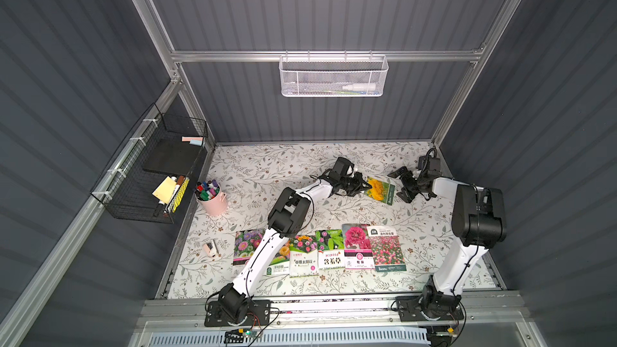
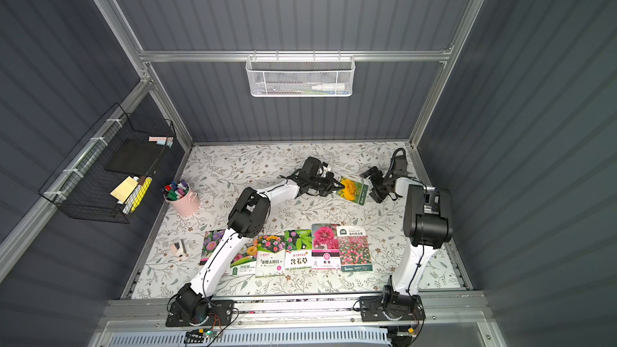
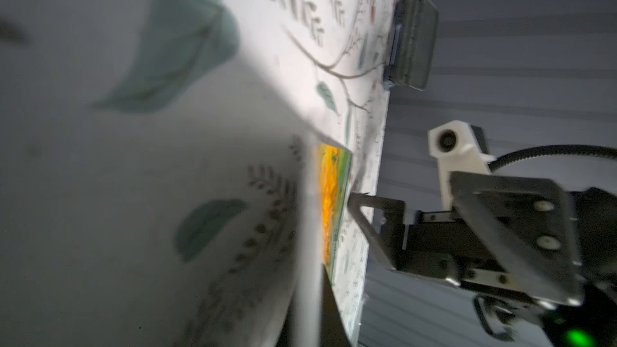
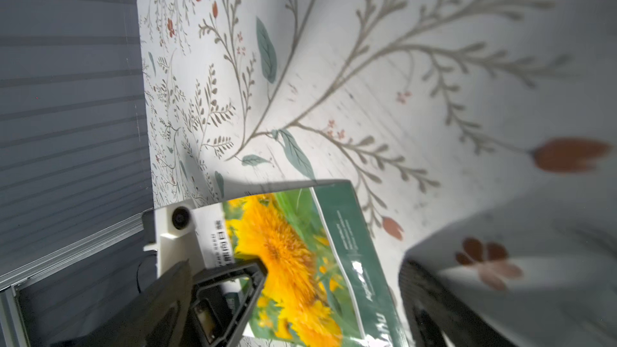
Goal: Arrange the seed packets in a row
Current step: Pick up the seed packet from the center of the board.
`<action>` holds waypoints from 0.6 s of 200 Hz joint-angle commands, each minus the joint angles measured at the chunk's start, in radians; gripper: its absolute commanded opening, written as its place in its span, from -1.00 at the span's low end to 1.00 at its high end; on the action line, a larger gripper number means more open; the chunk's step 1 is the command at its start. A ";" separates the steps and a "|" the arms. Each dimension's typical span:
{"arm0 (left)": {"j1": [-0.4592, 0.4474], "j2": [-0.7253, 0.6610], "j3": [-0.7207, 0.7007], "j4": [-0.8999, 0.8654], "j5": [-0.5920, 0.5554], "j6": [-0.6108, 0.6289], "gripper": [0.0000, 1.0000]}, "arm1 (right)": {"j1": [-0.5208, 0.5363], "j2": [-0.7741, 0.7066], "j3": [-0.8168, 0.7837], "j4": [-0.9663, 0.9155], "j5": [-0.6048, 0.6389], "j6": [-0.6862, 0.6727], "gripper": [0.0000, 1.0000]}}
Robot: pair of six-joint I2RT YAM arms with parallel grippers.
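left end effector (image 1: 365,185) clenched on sunflower packet (image 1: 383,191), at its edge; right end effector (image 1: 402,185) released beside it. the thin pinch may slip before the near row (image 1: 330,250).

I see a pink bucket (image 1: 213,204) full of markers (image 1: 207,190) on the floral table (image 1: 260,161). Near the bucket, on my side, lies a small pink-and-white object (image 1: 210,248). Just left of the bucket, a black wire basket (image 1: 127,195) on the wall holds a yellow pad (image 1: 164,189). High beyond the bucket hangs a white mesh basket (image 1: 334,76) with a white bottle (image 1: 359,87).
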 commanded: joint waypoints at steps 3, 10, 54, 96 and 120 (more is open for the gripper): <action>0.011 -0.082 0.022 -0.075 0.089 0.065 -1.00 | -0.017 -0.091 -0.061 -0.086 -0.035 -0.046 0.98; 0.011 -0.098 0.019 -0.072 0.121 0.070 -1.00 | -0.023 -0.126 -0.081 -0.093 -0.052 -0.061 0.98; 0.012 -0.170 -0.002 0.035 0.345 -0.020 -1.00 | -0.055 -0.356 -0.210 -0.140 -0.151 -0.106 0.98; 0.010 -0.270 -0.152 0.242 0.445 -0.167 -1.00 | -0.086 -0.487 -0.302 -0.082 -0.276 -0.020 0.97; 0.006 -0.325 -0.227 0.247 0.446 -0.154 -1.00 | -0.086 -0.544 -0.351 0.006 -0.338 0.048 0.76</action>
